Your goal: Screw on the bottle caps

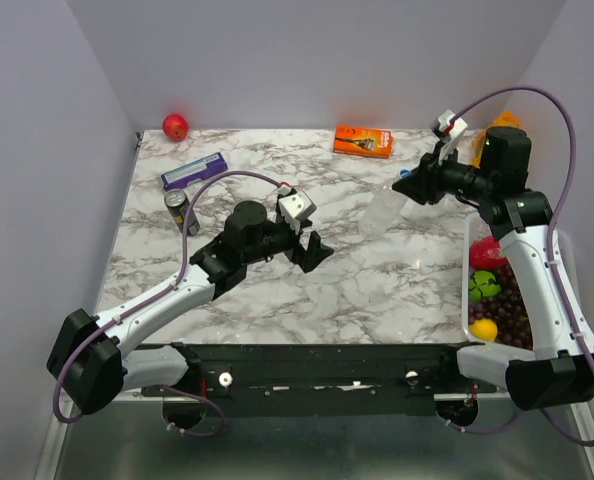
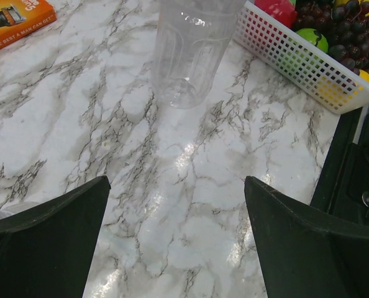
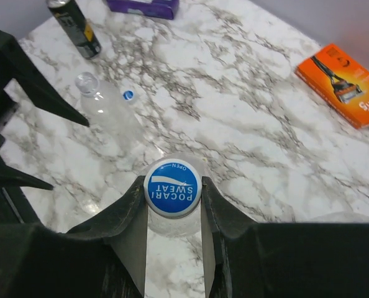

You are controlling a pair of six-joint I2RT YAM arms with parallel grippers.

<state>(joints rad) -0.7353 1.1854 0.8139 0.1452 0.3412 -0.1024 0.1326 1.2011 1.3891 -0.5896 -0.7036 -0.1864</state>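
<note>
Right wrist view is showing the small round blue screw cap (image 3: 172, 187) with white Pocari Sweat lettering, pinched at both sides between the two dark fingers of my right gripper (image 1: 407, 187). It appears to be sitting over the mouth of the clear colourless plastic bottle (image 1: 385, 211), which is hanging from my right gripper above the right part of the white marbled table (image 1: 357, 290). I am judging that threading this cap is the step in hand; the next move is calling for a level cap, light downward pressure and a roll of the wrist, with nothing bracing the bottle. My left gripper (image 2: 176, 181) is hanging spread wide and empty, facing the bottle's base from well apart, and could be brought in to steady it. Farther off, a second clear bottle (image 3: 110, 112) is standing upright with another small blue cap (image 3: 128, 95) just beside it, near the dark drink can (image 3: 76, 25).
</note>
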